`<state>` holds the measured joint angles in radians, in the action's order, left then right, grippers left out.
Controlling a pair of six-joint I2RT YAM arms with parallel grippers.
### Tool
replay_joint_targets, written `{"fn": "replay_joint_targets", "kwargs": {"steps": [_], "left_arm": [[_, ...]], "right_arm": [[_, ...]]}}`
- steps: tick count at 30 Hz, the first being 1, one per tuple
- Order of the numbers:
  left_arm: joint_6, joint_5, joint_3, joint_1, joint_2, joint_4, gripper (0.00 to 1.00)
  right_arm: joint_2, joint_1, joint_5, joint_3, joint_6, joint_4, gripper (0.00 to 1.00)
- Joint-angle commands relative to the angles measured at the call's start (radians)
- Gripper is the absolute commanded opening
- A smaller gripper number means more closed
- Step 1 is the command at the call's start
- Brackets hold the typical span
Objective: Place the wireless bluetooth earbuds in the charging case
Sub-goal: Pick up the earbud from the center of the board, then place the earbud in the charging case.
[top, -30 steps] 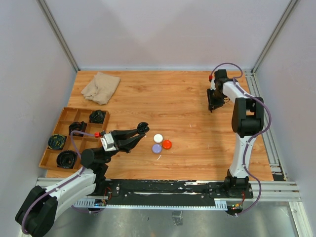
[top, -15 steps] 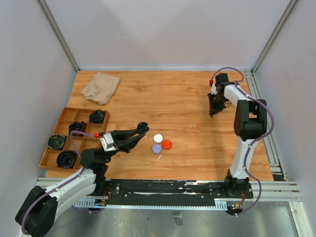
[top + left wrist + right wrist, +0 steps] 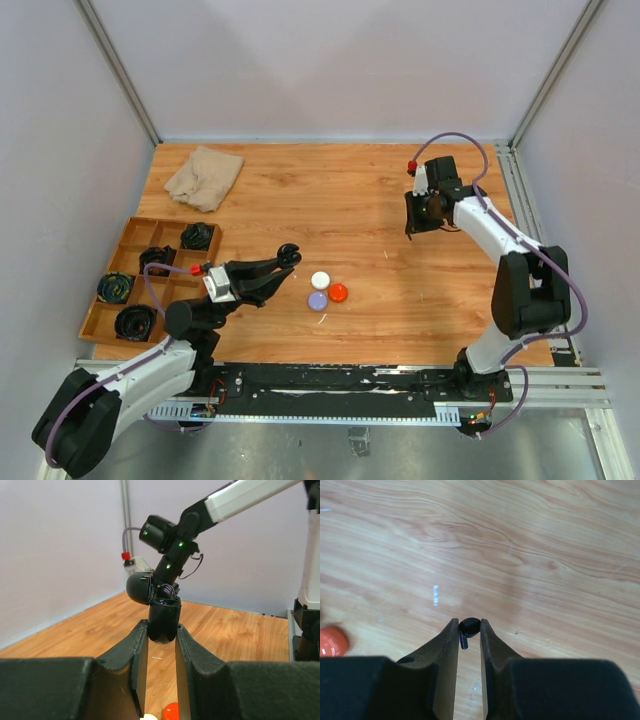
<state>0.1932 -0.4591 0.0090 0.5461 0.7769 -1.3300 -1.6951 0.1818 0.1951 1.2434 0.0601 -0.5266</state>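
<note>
One black earbud [image 3: 469,627] is now pinched between your right gripper's [image 3: 468,624] jaws, which have just closed and swung from 2 o'clock on the table toward centre. Your left gripper [image 3: 161,628], at 7 o'clock, clamps the open charging case [image 3: 165,611]. Insertion looks to be next: carry the bud across.

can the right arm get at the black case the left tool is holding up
Probably yes. The left tool holds the black case up with its lid flipped open, and nothing stands between it and the right arm. The right tool is shut on a black earbud.
</note>
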Motion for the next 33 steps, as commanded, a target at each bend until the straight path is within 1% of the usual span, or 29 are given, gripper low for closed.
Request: {"fn": "replay_joint_targets", "kwargs": {"steps": [1, 5, 11, 16, 20, 26, 33], "left_arm": [[0.006, 0.034, -0.045, 0.003, 0.012, -0.053, 0.00], [-0.006, 0.025, -0.026, 0.003, 0.022, -0.033, 0.00], [-0.022, 0.036, 0.003, 0.003, 0.050, -0.014, 0.00], [-0.010, 0.033, 0.019, 0.003, 0.099, -0.058, 0.00], [-0.002, 0.036, 0.033, 0.004, 0.133, -0.087, 0.00], [0.014, 0.024, 0.051, 0.003, 0.181, -0.151, 0.00], [0.027, -0.005, 0.064, 0.003, 0.226, -0.208, 0.00]], "right_arm": [[0.141, 0.085, 0.019, -0.063, 0.023, 0.088, 0.12], [0.254, 0.183, -0.001, -0.096, 0.034, 0.133, 0.10], [0.392, 0.331, -0.013, -0.127, 0.041, 0.222, 0.10], [0.505, 0.445, -0.030, -0.169, 0.048, 0.332, 0.10], [0.579, 0.521, -0.060, -0.227, 0.071, 0.453, 0.09], [0.650, 0.617, -0.056, -0.285, 0.090, 0.616, 0.09], [0.682, 0.742, -0.060, -0.367, 0.087, 0.819, 0.09]]}}
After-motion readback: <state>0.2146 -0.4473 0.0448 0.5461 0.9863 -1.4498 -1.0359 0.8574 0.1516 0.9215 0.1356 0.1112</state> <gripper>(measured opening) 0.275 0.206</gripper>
